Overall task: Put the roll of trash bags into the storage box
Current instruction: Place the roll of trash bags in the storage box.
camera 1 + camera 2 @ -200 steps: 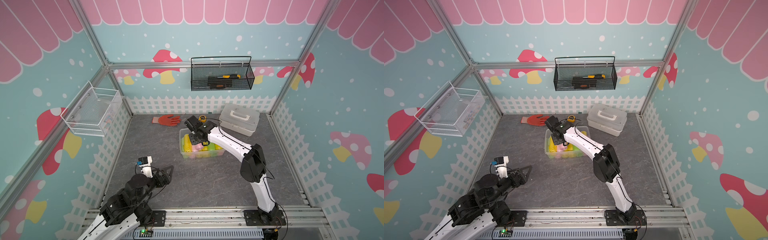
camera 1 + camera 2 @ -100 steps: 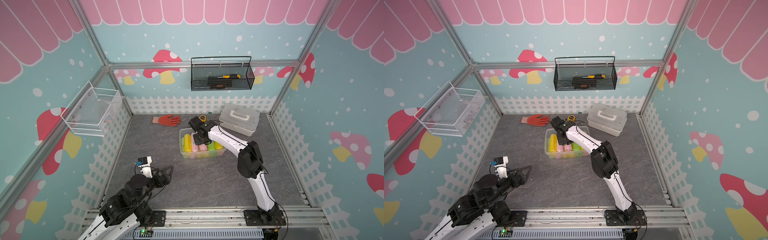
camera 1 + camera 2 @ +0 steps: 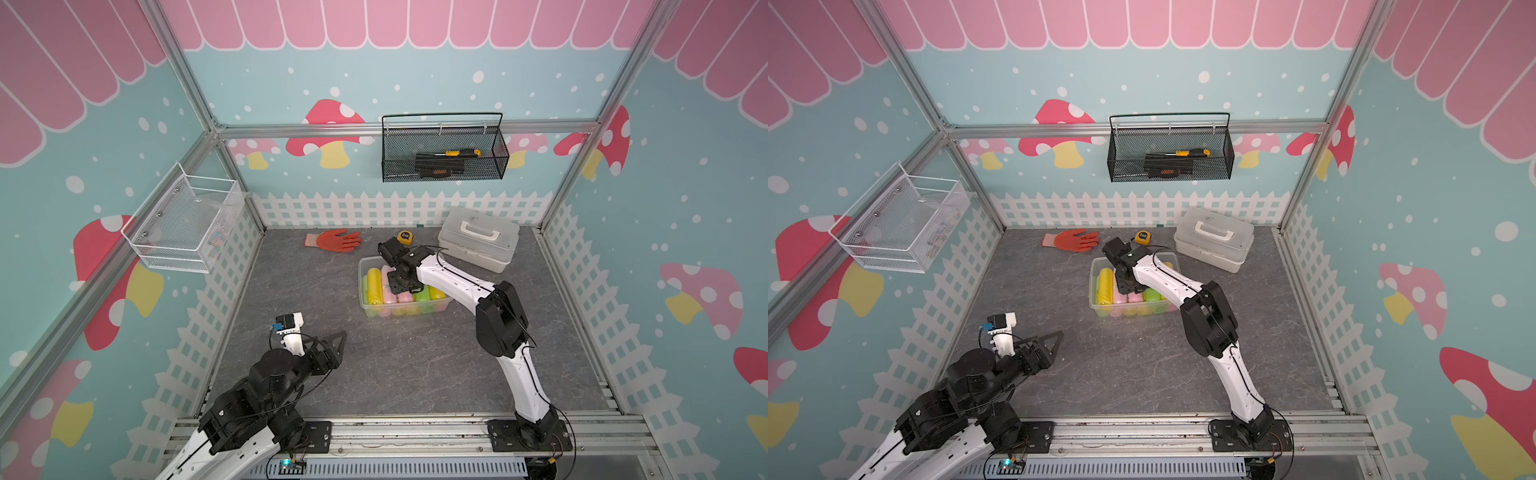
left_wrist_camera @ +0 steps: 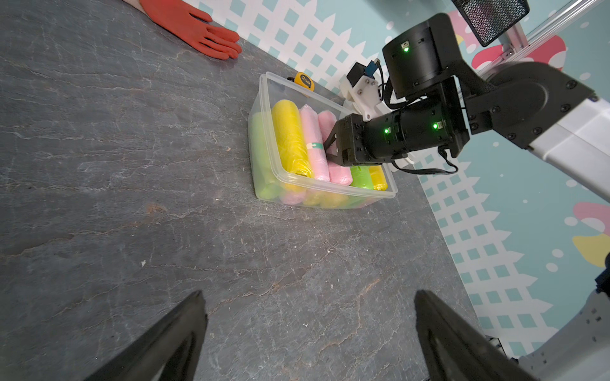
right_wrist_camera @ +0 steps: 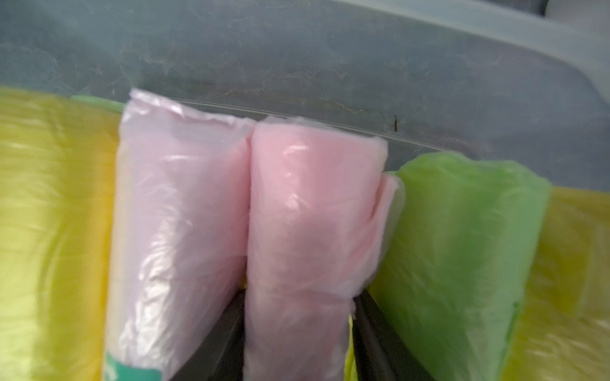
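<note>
The storage box (image 3: pixel 400 311), a clear tub, holds several yellow, pink and green rolls in both top views (image 3: pixel 1096 291). My right gripper (image 3: pixel 395 283) reaches down into it. In the right wrist view the pink roll of trash bags (image 5: pixel 297 224) lies between its two dark fingers (image 5: pixel 373 330), resting among the other rolls. A thin yellow sliver shows between one finger and the roll, so the right gripper (image 5: pixel 298 300) stands slightly open. From the left wrist view the same gripper (image 4: pixel 327 146) is inside the box (image 4: pixel 264 99). My left gripper (image 4: pixel 310 298) hangs wide open over bare floor near the front (image 3: pixel 332 344).
An orange glove (image 3: pixel 332 240) and a yellow tape measure (image 3: pixel 404 237) lie behind the box. The white case with a handle (image 3: pixel 478 239) stands at the back right. A black mesh basket (image 3: pixel 444 153) hangs on the back wall, a white wire basket (image 3: pixel 183 224) on the left wall.
My right gripper has sunk lower into the box with the pink roll, and its jaws have loosened from it. The left arm has not moved.
</note>
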{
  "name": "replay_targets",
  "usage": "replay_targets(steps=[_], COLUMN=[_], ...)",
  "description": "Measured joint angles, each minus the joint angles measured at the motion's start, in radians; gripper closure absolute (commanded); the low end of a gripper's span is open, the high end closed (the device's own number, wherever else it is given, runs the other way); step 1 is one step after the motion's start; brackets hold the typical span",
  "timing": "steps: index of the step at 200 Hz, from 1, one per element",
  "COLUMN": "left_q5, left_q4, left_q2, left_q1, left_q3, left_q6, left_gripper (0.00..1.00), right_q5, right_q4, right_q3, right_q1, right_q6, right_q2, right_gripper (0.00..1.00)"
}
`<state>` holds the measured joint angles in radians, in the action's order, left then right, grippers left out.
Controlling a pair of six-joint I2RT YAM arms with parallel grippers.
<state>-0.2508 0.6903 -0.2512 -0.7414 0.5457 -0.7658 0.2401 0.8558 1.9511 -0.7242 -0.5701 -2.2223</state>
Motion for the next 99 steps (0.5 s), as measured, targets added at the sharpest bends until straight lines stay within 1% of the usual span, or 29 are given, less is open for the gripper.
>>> replay_targets(steps=[23, 32, 61, 79, 99], left_q5=[0.000, 0.000, -0.015, -0.027, -0.062], left_q4=[0.000, -0.001, -0.027, -0.074, -0.131], left_q2=[-0.001, -0.002, -0.002, -0.014, -0.068], left_q1=[0.000, 0.000, 0.001, 0.002, 0.012], left_q3=[0.000, 0.000, -0.005, -0.020, -0.040], left_q6=[0.011, 0.015, 0.032, 0.058, 0.089], left_gripper=[0.01, 0.01, 0.01, 0.01, 0.01], right_q5=[-0.023, -0.039, -0.090, -0.121, -0.148], right_q4=[-0.085, -0.133, -0.299, -0.404, -0.513], right_q3=[-0.113, -0.176, -0.364, -0.431, -0.491], right_q1=[0.000, 0.000, -0.001, -0.001, -0.001], right_q6=[0.005, 0.018, 0.045, 0.070, 0.105], right_q2=[0.077, 0.120, 0.257, 0.307, 0.363], right_gripper=[0.34, 0.32, 0.30, 0.30, 0.30])
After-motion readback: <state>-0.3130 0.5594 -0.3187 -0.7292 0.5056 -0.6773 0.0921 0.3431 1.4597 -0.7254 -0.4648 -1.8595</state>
